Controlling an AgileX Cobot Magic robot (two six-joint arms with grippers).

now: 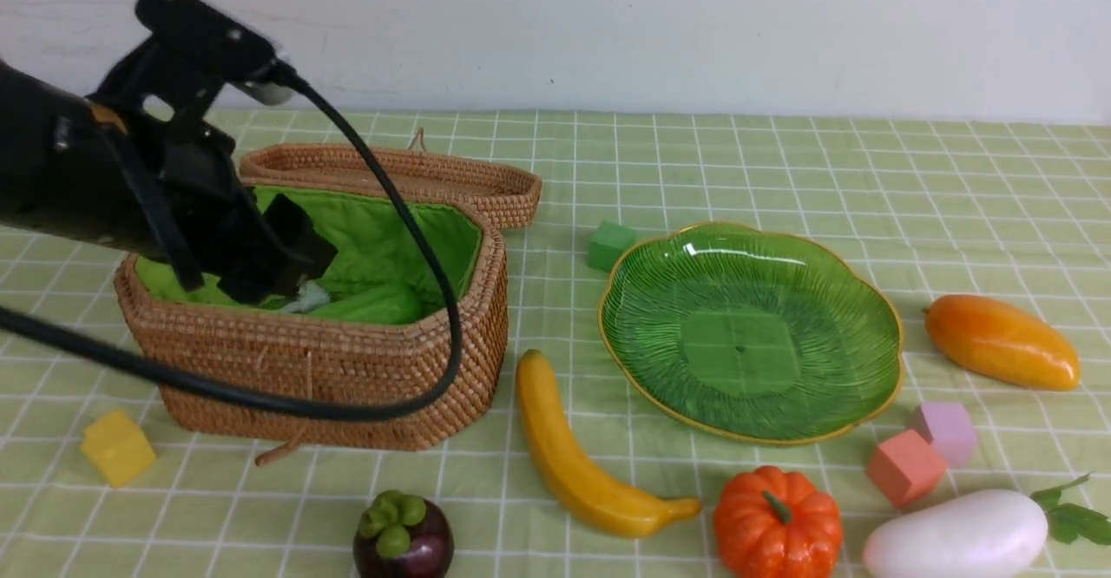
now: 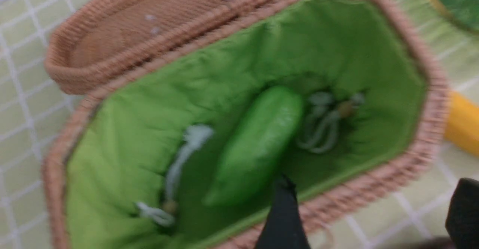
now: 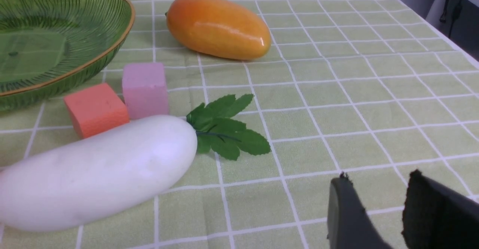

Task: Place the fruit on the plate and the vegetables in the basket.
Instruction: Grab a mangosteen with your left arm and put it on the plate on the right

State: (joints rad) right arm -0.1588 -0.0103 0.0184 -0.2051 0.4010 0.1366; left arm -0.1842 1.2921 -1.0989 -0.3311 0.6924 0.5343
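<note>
One basket (image 1: 330, 361) is standing on the checked cloth with its one lid (image 1: 391, 170) lying open behind it. One plate (image 1: 751, 326) is sitting bare. One cucumber (image 2: 258, 144), one banana (image 1: 573, 465), one mangosteen (image 1: 404, 539), one pumpkin (image 1: 777, 526), one radish (image 3: 97, 170) and one mango (image 3: 219, 26) are showing. Four small cubes are lying about: green (image 1: 610, 245), yellow (image 1: 117, 446), pink (image 3: 144, 90) and coral (image 3: 96, 108).

The left pincer (image 2: 373, 183) is hanging over the left end of the basket's mouth. Its fingers are standing wide apart, gripping nothing and touching nothing. The cucumber is lying just below and ahead of it on the green lining at the bottom of the basket, apart from both fingers. The banana, the plate and the green cube are lying off to this pincer's right, beyond the basket wall. The mangosteen and the yellow cube are lying nearer the robot than the pincer.

The right pincer (image 3: 378, 181) is hovering low over bare cloth. Its fingers are standing a narrow gap apart, with nothing between them. The radish is lying near it, ahead and not touching. The pink and coral cubes are sitting just past the radish. The mango and the plate's rim are lying farther out from this pincer.
</note>
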